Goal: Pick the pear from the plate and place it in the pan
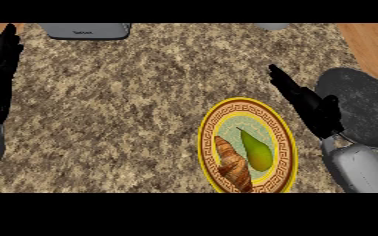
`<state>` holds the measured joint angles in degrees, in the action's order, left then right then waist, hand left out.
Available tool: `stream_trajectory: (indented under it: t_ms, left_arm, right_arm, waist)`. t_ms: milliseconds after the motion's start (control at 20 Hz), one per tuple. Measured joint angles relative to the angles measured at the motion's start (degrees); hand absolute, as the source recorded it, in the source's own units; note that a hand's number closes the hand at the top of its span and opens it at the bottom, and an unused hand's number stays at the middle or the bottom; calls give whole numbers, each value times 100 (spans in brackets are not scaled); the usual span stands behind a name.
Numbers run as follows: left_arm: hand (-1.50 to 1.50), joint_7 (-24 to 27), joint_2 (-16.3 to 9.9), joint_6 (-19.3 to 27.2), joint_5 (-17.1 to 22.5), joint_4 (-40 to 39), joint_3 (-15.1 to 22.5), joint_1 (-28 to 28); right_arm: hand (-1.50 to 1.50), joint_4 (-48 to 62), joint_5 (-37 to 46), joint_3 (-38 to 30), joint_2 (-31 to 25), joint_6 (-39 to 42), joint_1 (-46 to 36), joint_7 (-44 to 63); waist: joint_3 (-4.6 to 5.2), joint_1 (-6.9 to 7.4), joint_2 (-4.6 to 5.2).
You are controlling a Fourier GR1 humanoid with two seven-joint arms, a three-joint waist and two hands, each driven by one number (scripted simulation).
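A wide stretch of bare table (125,95) is lying open across the centre and left of the frame, with only a grey appliance (85,30) sitting at the upper left edge and the left hand (9,55) resting, fingers up, at the far left. At the lower right, the plate (209,130) is carrying a croissant (232,165) crowding the pear (255,150) from the left, while the pear's right side and top are staying unblocked. The right hand (310,105), fingers straight, is occupying the narrow gap between the plate and the dark pan (354,100) at the right edge.
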<state>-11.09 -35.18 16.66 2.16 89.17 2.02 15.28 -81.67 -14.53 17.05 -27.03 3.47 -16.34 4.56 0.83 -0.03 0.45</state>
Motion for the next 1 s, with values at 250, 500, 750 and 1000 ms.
stream_trajectory:
  t_ms: [250,500,750,1000]
  left_arm:
    - [0,388,784,-106,304,245,435,-173]
    - [0,946,1710,-324,696,288,1024,-527]
    - [0,1423,2100,-507,793,263,1319,-914]
    - [0,1665,2243,-601,757,245,1425,-1150]
  right_arm:
    - [150,193,-982,-114,368,1105,-304,-353]
    - [-150,817,-1350,-473,-30,2049,-491,-697]
    - [-150,1788,-1247,-780,-616,3531,-577,-1657]
    - [-150,2479,-251,-760,-890,3934,-1056,-2468]
  waist:
    - [-64,117,24]
    - [-76,107,39]
    - [-90,122,18]
    - [-92,142,3]
